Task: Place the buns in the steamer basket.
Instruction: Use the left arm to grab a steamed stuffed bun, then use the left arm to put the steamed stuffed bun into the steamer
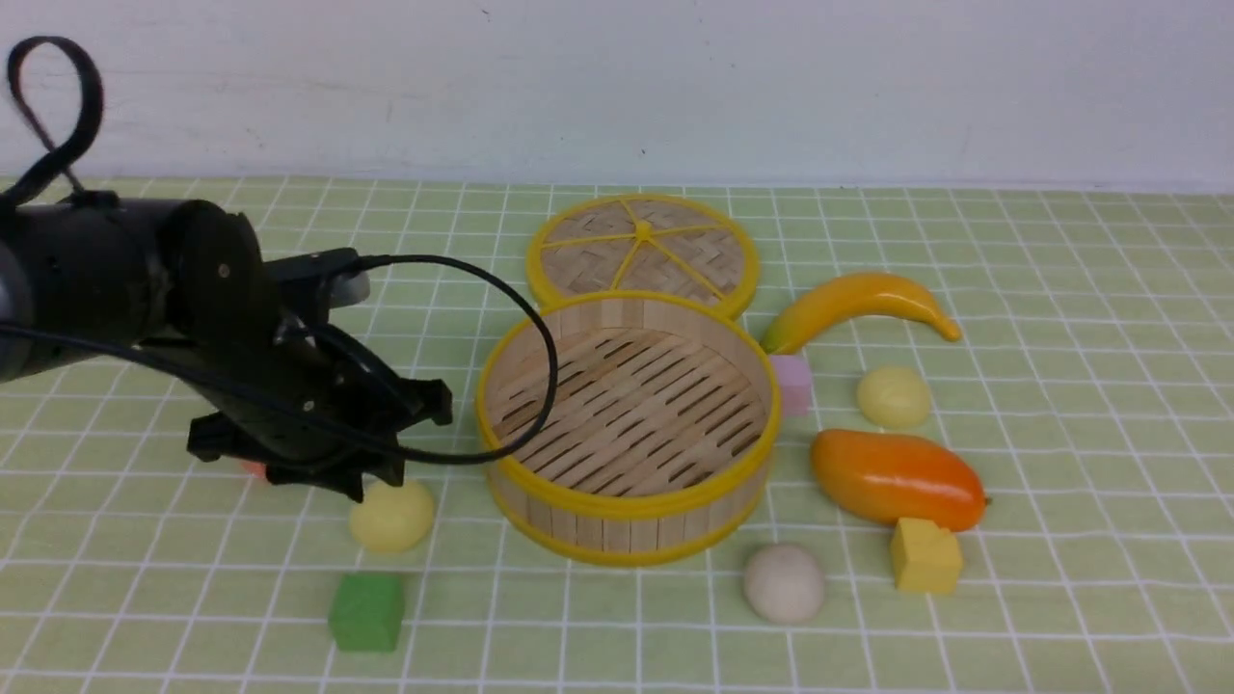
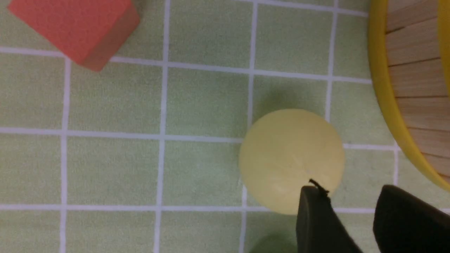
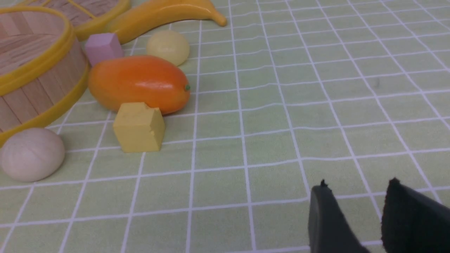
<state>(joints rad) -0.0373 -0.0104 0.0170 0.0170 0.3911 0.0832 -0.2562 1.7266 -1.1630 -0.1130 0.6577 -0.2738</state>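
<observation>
The steamer basket [image 1: 627, 506] stands mid-table with nothing in it. One pale yellow bun [image 1: 390, 517] lies left of it, just under my left gripper [image 1: 371, 479]. In the left wrist view this bun [image 2: 288, 154] sits just off the tips of the open, empty left gripper [image 2: 351, 189], one fingertip overlapping its edge, with the basket wall [image 2: 411, 80] close by. A second pale yellow bun [image 1: 894, 396] lies right of the basket, and the off-white bun [image 1: 783, 582] lies in front of it. My right gripper [image 3: 357, 184] is open and empty over bare cloth, out of the front view.
The flat woven lid [image 1: 643, 253] lies behind the basket. A banana [image 1: 858, 304], an orange mango [image 1: 897, 477], a pink cube [image 1: 792, 384] and a yellow cube [image 1: 925, 554] crowd the right side. A green cube [image 1: 366, 610] and a red cube [image 2: 75, 28] lie near the left gripper.
</observation>
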